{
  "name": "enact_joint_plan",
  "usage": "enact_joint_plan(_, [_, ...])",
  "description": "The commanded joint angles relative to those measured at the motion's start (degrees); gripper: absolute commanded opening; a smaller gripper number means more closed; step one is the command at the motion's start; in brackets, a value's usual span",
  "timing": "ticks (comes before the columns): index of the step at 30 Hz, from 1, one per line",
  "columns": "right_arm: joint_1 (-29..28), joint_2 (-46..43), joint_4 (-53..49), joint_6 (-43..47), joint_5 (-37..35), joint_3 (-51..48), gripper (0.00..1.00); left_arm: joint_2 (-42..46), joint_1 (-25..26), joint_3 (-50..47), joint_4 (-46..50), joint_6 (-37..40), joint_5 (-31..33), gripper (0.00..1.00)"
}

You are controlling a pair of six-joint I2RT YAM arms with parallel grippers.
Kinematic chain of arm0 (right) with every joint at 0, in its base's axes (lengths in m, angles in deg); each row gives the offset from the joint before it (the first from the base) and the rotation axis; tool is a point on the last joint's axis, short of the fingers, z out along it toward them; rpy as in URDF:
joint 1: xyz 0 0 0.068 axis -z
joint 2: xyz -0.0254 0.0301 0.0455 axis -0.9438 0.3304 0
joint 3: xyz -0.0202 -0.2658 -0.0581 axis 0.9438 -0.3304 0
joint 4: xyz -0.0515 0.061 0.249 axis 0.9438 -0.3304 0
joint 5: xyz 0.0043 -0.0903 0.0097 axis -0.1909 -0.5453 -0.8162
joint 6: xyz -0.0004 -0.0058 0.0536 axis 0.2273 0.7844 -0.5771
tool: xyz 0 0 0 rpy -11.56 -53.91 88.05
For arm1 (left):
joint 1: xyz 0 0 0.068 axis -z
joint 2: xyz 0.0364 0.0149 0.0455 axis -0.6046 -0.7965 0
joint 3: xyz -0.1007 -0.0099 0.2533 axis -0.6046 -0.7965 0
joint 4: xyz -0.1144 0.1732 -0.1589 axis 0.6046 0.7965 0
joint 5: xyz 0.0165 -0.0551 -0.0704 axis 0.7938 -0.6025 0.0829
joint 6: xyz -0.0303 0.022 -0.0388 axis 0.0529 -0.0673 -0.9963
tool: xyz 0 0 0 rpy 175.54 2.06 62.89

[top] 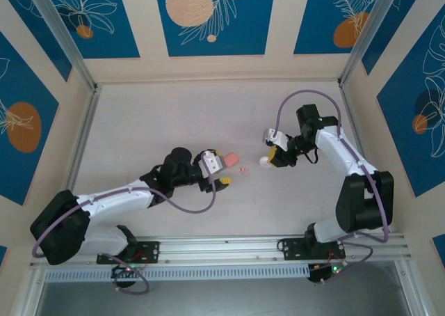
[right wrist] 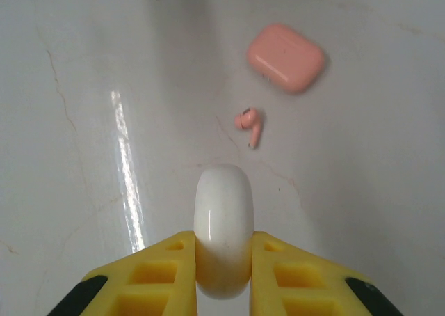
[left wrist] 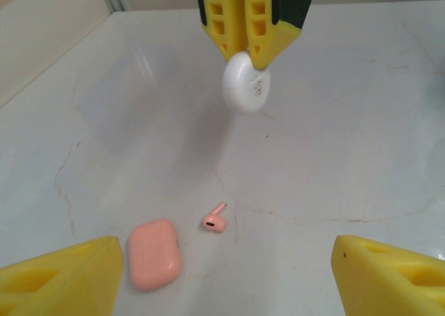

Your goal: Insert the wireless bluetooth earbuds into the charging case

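From above, the left gripper (top: 224,170) reaches toward the middle of the table (top: 174,114), its yellow-tipped fingers spread wide. The charging case (top: 229,161) lies just off the far finger. One earbud (top: 244,169) lies just right of it, between the two grippers. It is too small here to read which way it points. The right gripper (top: 268,160) faces back from the right, clamped on a white round disc (top: 264,163).

In the left wrist view, that arm's own gripper (left wrist: 222,288) is wide open, its fingers (left wrist: 62,274) at the two bottom corners. The case (left wrist: 154,253) lies flat and closed on the table (left wrist: 348,121) just inside the left finger. Its long axis runs near to far, with a slight lean. The earbud (left wrist: 215,221) lies just right of the case, apart from it. Its head is toward the camera and its stem points up and to the right, toward the right gripper (left wrist: 245,51). That gripper pinches the disc (left wrist: 245,83) on edge.

In the right wrist view, the right gripper (right wrist: 223,260) holds the disc (right wrist: 223,225) upright between its yellow fingers. Beyond it on the table (right wrist: 83,86) lies the earbud (right wrist: 249,123), head to the upper left and stem pointing down toward the camera. Farther off is the case (right wrist: 286,57), closed, its long axis slanting from upper left to lower right.
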Motion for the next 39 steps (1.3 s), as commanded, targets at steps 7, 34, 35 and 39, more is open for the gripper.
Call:
enact_joint_plan(7, [2.0, 12.3, -7.9, 6.5, 1.7, 6.0, 0.20, -1.1, 0.2, 2.4, 3.8, 0.3, 2.5, 0.77])
enact_joint_plan(34, [5.1, 35.3, -11.0, 2.4, 2.2, 19.7, 0.37, -10.4, 0.3, 9.8, 5.6, -0.8, 1.5, 0.76])
enact_joint_plan(35, [5.2, 35.4, -10.8, 2.1, 2.2, 19.8, 0.39, -10.6, 0.3, 10.1, 5.8, -0.8, 1.5, 0.76])
enact_joint_plan(39, [5.3, 35.3, -9.2, 1.3, 1.9, 20.4, 0.44, -11.5, 0.2, 11.6, 7.0, -0.5, 1.4, 0.76])
